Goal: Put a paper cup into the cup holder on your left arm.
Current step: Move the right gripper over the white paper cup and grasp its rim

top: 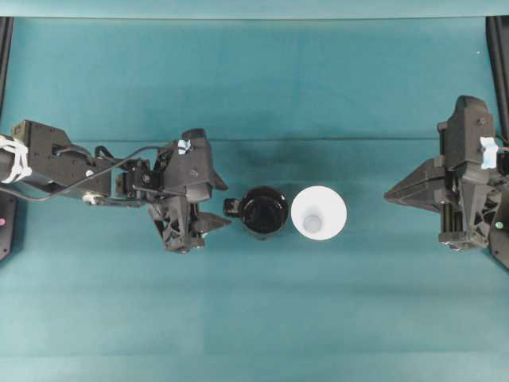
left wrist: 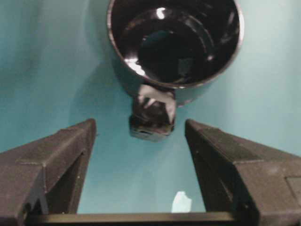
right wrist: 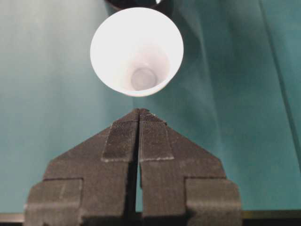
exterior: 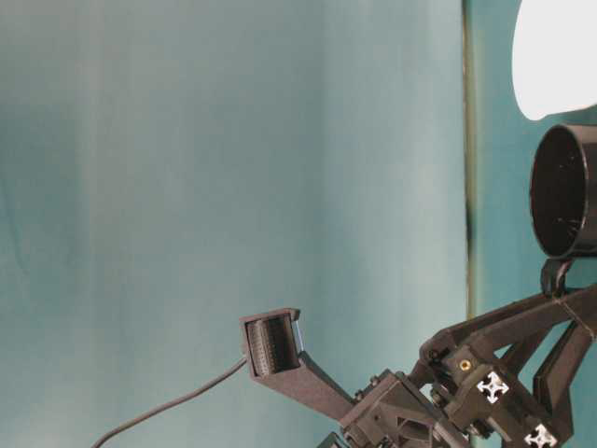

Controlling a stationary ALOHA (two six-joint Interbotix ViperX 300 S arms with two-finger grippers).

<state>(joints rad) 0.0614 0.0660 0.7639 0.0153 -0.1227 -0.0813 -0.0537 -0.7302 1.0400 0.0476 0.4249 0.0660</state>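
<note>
The white paper cup stands upright on the table, mouth up, right beside the glossy black cup holder; the cup holder's handle stub points left. My left gripper is open just left of that stub. In the left wrist view the cup holder is empty. Its handle stub reaches slightly between my left gripper's spread fingertips, touching neither. My right gripper is shut with nothing in it, to the right of the paper cup. In the right wrist view the paper cup stands a short way ahead of my right gripper.
Teal cloth covers the table. Black frame rails run along the far left and right edges. A thin black cable loops along the left arm. A small pale scrap lies under the left gripper.
</note>
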